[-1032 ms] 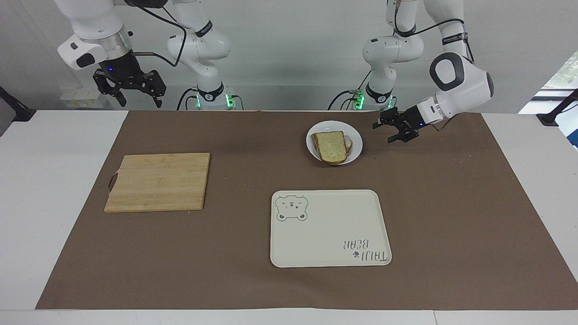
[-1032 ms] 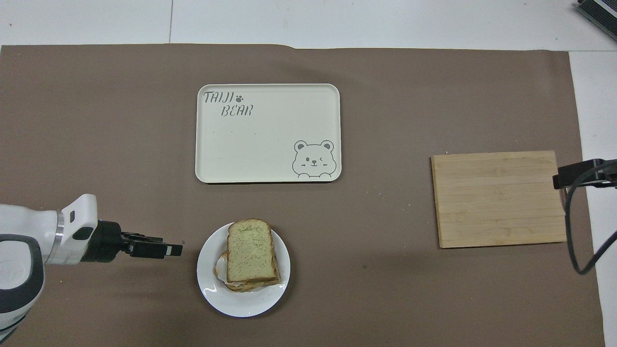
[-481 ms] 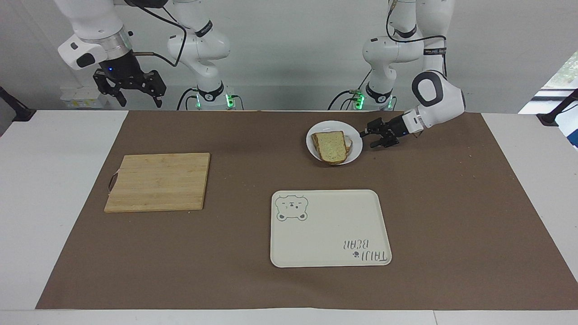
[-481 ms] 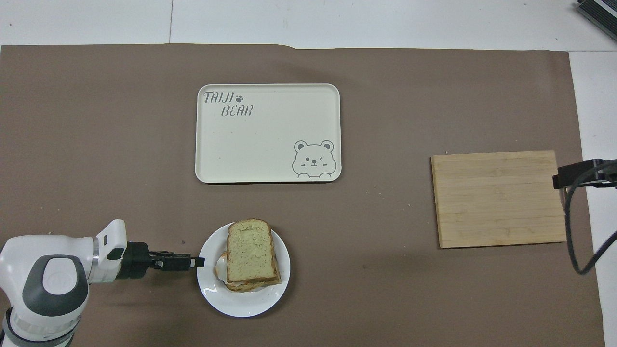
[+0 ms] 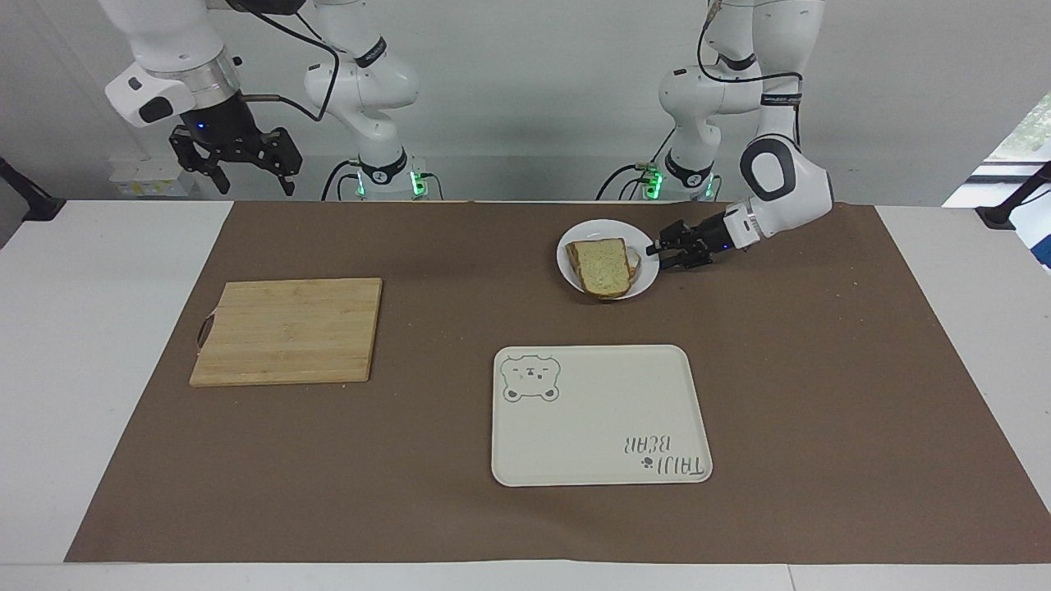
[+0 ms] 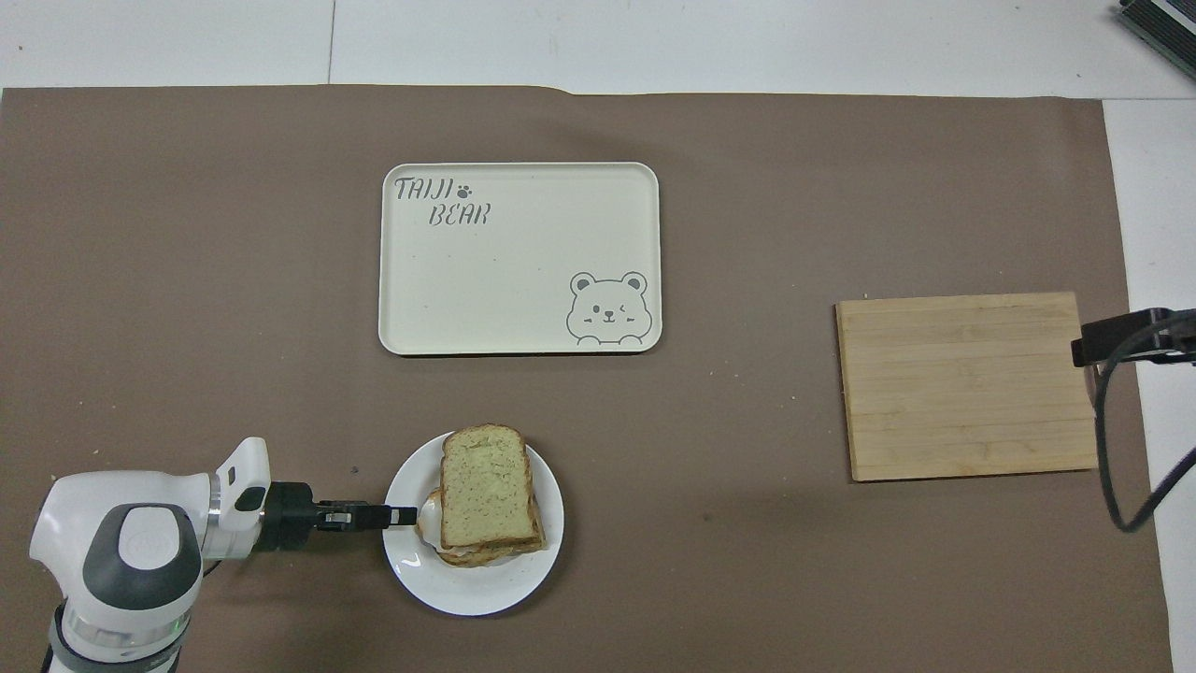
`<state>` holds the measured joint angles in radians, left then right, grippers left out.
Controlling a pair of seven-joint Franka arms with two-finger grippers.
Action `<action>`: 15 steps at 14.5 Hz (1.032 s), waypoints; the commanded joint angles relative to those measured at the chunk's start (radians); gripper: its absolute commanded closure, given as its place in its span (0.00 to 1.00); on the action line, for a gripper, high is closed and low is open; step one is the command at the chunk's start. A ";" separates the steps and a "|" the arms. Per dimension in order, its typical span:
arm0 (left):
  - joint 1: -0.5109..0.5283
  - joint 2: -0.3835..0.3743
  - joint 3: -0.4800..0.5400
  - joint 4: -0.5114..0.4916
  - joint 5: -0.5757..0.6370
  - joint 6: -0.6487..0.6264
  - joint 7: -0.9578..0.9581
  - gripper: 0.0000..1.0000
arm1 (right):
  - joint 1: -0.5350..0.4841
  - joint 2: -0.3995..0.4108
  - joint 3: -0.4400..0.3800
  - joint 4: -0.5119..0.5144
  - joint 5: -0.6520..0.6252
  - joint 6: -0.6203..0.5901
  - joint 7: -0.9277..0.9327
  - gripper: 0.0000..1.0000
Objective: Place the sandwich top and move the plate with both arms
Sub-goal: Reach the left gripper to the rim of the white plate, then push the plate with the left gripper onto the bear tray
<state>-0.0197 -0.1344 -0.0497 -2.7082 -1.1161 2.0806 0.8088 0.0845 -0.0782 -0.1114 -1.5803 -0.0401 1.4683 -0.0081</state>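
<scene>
Facing view: both arms show in part. Left hand (image 5: 657,249) is low at the plate (image 5: 649,275), at the rim on the left arm's end; its fingertips overlap the rim edge, and whether they are clamped on it cannot be told. Right hand (image 5: 238,164) hangs high, waiting, over the right arm's end of the worktop (image 5: 98,345), fingers apart, nothing in them. Sandwich top (image 5: 603,264) lies on the stack on the plate. Cutting board (image 5: 287,330) sits toward the right arm's end. Tray (image 5: 599,414) is farther from the robots than the plate, well apart from it.

Overhead view: left hand (image 6: 404,515) reaches over the plate's (image 6: 467,594) rim, level. Sandwich top (image 6: 488,498) covers the lower layers; a white edge and a brown crust peek out beneath it on the left arm's side. Right hand's body is out of this view; only a black part and a cable show by the cutting board (image 6: 967,385). Tray (image 6: 486,280) holds nothing; print reads "TAIJI BEAR" with a paw mark, plus a winking bear drawing. Brown mat (image 6: 747,234) covers the worktop.
</scene>
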 commanded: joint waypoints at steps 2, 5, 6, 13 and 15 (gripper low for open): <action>-0.013 -0.043 0.013 -0.054 -0.025 0.025 0.016 1.00 | -0.012 -0.015 0.004 -0.020 0.026 0.015 -0.003 0.00; 0.030 -0.030 0.016 -0.036 -0.025 0.009 0.009 1.00 | -0.012 -0.015 0.004 -0.020 0.026 0.015 -0.003 0.00; 0.046 -0.027 0.016 -0.012 -0.025 -0.011 0.004 1.00 | -0.012 -0.015 0.004 -0.020 0.026 0.015 -0.003 0.00; 0.130 0.131 0.017 0.321 -0.025 -0.183 -0.052 1.00 | -0.012 -0.015 0.004 -0.020 0.026 0.015 -0.003 0.00; 0.127 0.200 0.016 0.437 -0.025 -0.175 -0.069 1.00 | -0.012 -0.015 0.004 -0.020 0.026 0.015 -0.003 0.00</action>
<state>0.1064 -0.0404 -0.0313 -2.4084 -1.1304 1.9293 0.7609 0.0845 -0.0782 -0.1114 -1.5803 -0.0400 1.4683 -0.0081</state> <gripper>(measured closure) 0.960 0.000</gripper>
